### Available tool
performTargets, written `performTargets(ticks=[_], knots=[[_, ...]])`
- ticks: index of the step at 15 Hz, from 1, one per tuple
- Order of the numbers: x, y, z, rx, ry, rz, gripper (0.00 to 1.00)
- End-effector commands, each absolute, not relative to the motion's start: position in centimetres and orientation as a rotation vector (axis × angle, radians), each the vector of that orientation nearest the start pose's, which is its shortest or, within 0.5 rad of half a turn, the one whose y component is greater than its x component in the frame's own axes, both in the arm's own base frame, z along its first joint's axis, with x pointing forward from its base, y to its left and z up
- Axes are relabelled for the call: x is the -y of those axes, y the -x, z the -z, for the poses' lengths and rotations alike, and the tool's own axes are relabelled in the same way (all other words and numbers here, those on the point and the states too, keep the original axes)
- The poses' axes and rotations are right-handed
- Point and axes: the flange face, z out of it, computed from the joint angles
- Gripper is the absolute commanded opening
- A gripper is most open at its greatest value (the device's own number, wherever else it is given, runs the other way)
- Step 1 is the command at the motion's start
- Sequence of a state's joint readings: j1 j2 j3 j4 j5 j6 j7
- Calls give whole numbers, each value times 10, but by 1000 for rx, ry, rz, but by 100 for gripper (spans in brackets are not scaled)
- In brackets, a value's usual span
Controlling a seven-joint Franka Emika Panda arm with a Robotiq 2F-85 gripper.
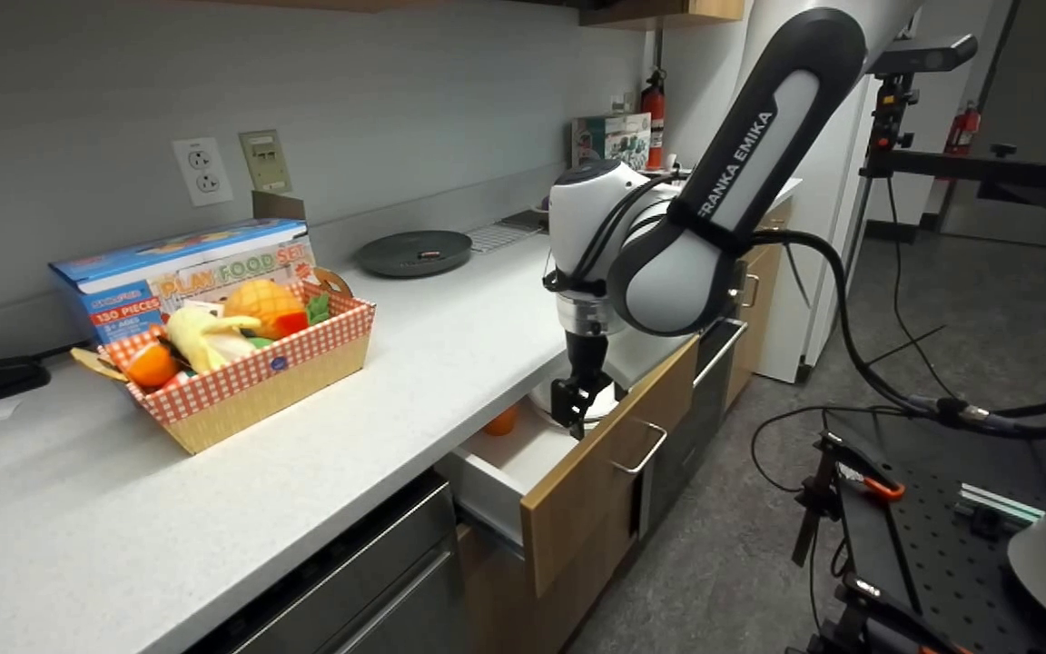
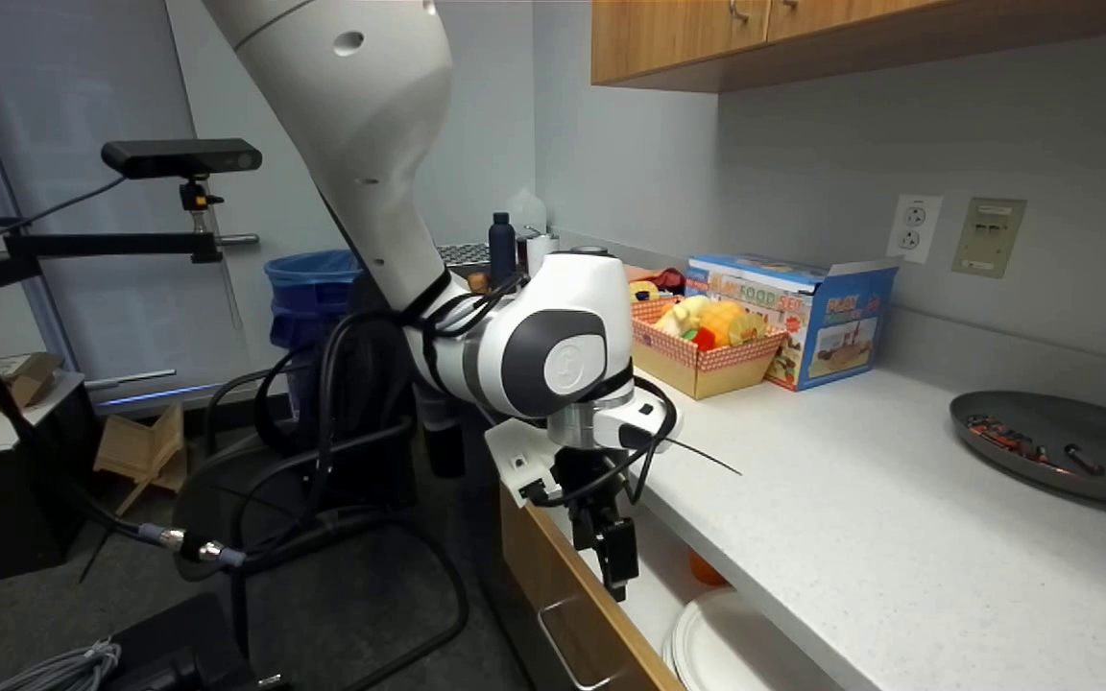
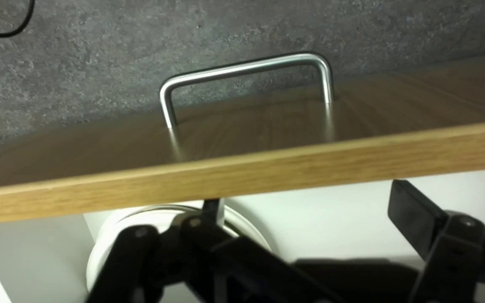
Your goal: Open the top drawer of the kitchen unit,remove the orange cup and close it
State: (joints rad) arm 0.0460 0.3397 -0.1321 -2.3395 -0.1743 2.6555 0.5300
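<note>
grey wall [image 1: 450, 100], mottled floor [image 3: 112, 59], seemingly a door [image 2: 92, 106]

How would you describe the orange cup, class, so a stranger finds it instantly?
Beneath the pale counter, a wood-fronted drawer stands open. Inside, near the white plates and partly hidden by the counter's edge, sits the orange cup, the only orange thing visible there.

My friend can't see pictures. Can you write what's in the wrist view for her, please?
The robot's black jaws stand wide apart at an open drawer with white plates inside. Beyond the drawer's wooden front, a silver handle sticks out over the grey floor.
</note>
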Motion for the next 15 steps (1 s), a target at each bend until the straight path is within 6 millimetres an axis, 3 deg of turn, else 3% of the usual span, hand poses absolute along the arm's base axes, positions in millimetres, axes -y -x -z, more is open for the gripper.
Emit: performTargets(ticks=[1, 7, 12, 15], knots=[[48, -498, -191, -715, 3222, -177, 100], [53, -459, -184, -629, 3256, -502, 100], [51, -431, -156, -566, 3222, -576, 100], [54, -415, -151, -577, 3217, -601, 100]])
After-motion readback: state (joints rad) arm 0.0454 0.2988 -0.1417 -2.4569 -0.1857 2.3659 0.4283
